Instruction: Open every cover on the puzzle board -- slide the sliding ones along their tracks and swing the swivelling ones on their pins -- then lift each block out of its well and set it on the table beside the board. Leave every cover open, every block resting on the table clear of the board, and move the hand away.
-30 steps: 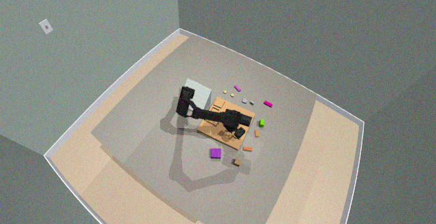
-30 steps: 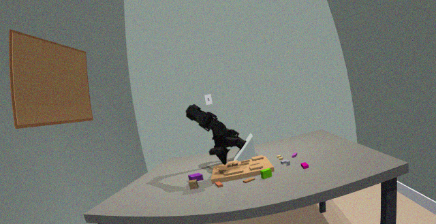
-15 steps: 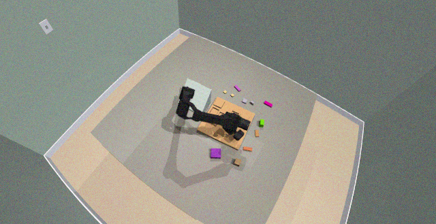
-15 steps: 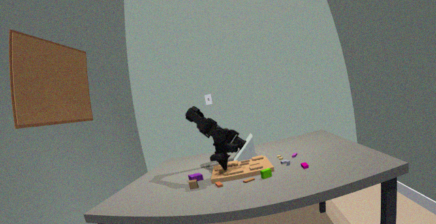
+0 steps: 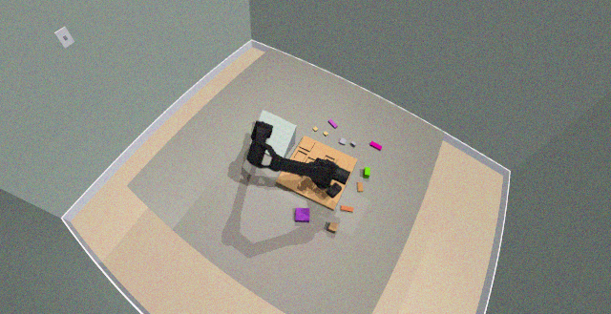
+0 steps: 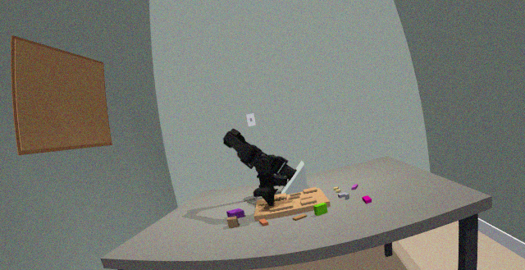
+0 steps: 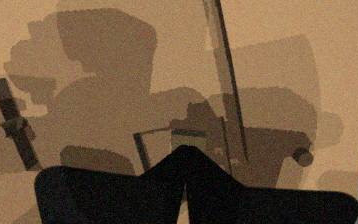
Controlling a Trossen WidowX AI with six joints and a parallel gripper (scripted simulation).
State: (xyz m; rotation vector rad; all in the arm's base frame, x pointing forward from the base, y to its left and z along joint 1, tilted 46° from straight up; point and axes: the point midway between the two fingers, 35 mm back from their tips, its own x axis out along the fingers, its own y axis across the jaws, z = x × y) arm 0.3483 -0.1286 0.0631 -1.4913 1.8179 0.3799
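Apparently we are opening a cover: our tool (image 5: 334, 190) (image 6: 269, 203) (image 7: 187, 152), pressed together on nothing, is low over the puzzle board (image 5: 345, 157) (image 6: 324, 199) (image 7: 260, 30), which lies on the counter (image 5: 200, 199) (image 6: 312, 231). Next, we should nudge the cover along its track, then check the well.
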